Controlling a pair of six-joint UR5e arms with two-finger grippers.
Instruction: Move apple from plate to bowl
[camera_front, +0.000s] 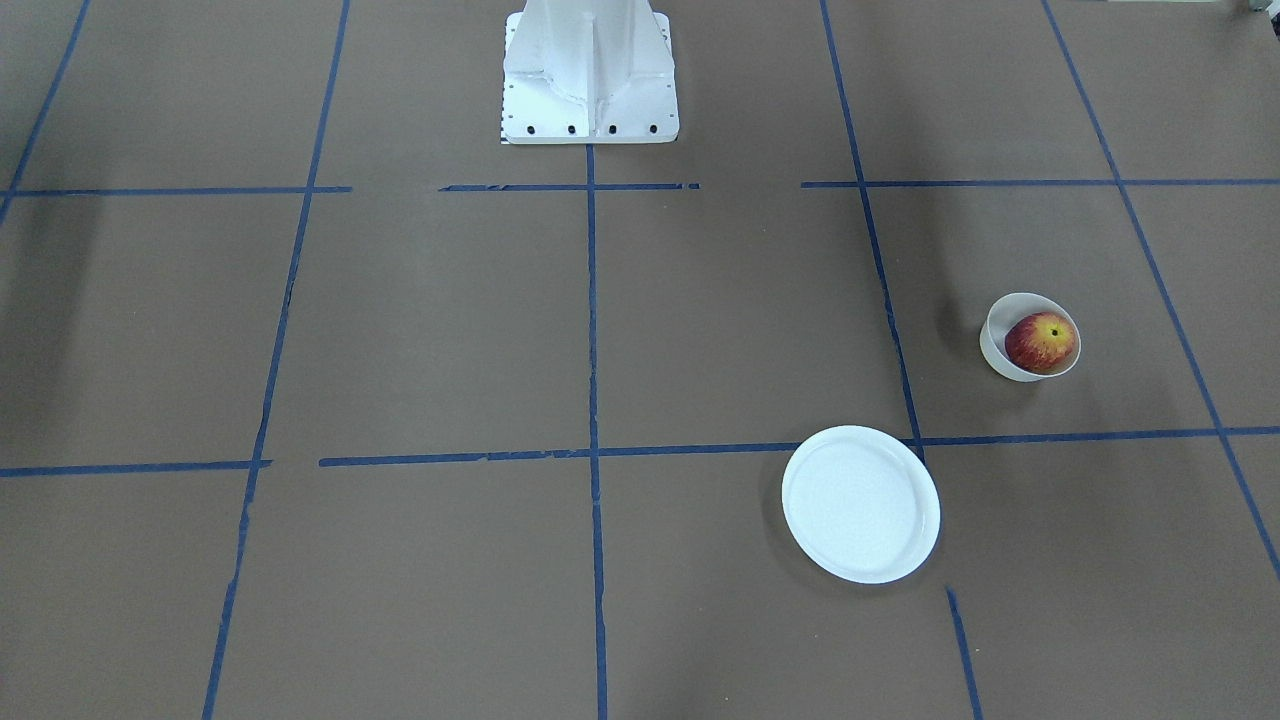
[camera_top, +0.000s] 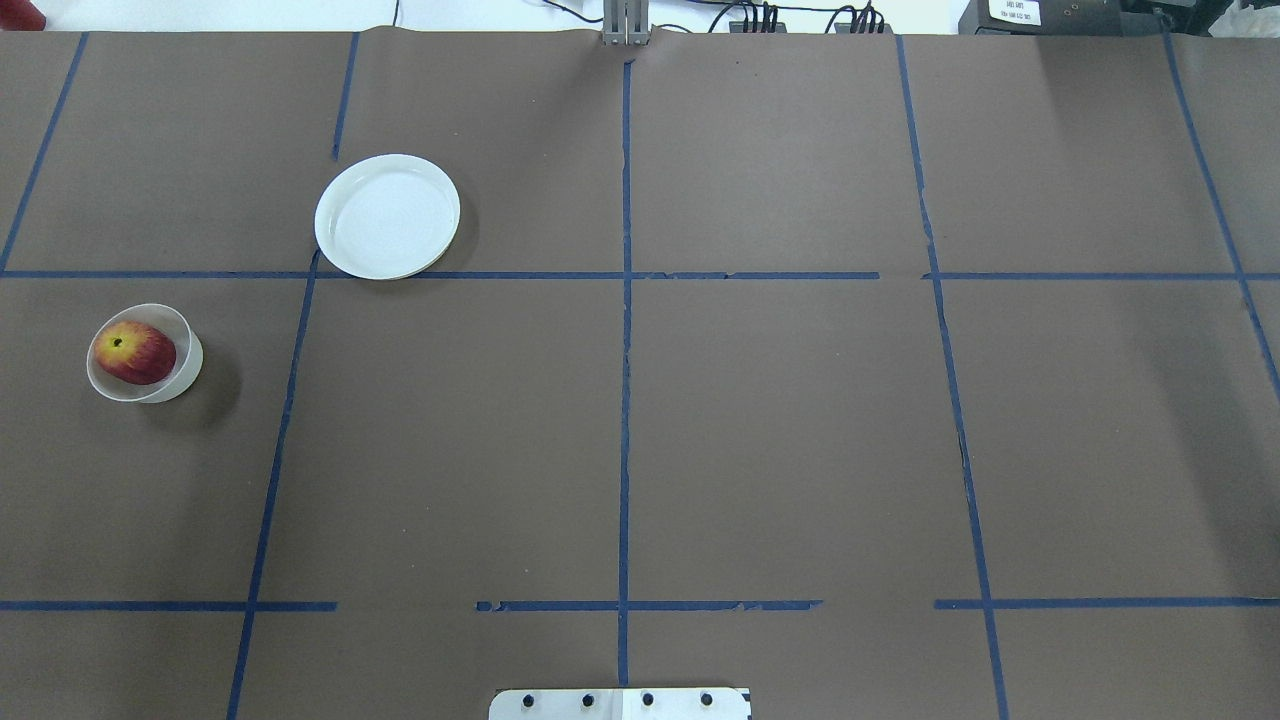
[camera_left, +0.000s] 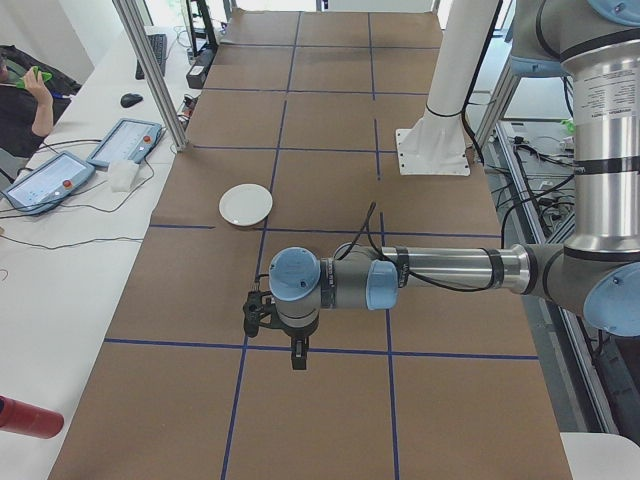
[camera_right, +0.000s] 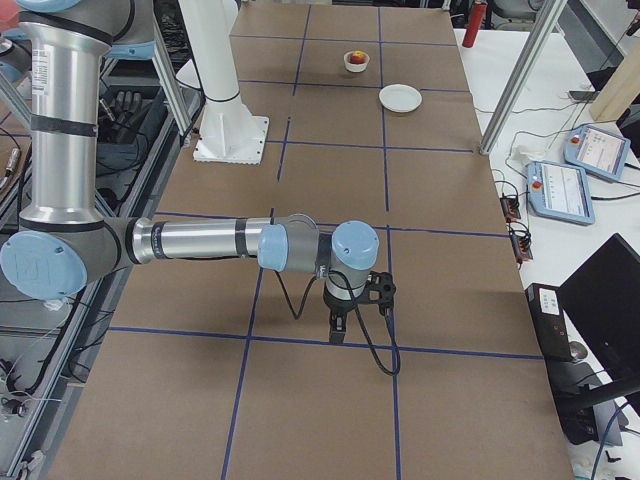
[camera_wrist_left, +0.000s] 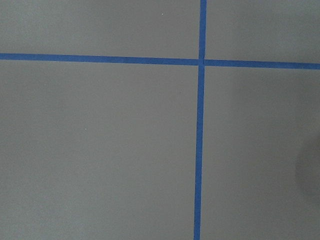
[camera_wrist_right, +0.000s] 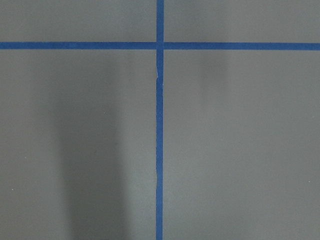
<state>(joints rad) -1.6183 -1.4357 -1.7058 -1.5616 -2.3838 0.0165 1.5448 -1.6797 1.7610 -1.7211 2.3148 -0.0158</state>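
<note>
So the apple (camera_top: 135, 352) sits inside the bowl (camera_top: 190, 362), pretty much filling it, over on the robot's left side of the brown counter (camera_top: 780, 430). The plate (camera_top: 387, 215) lies flat near the bowl but not touching it, its edge on one of the blue tape lines (camera_top: 625, 400). The left pincer (camera_left: 297, 358) and right pincer (camera_right: 336, 330) both point down over the counter. Only the side views catch them, so I can't tell how far open either is, but neither holds anything.
</note>
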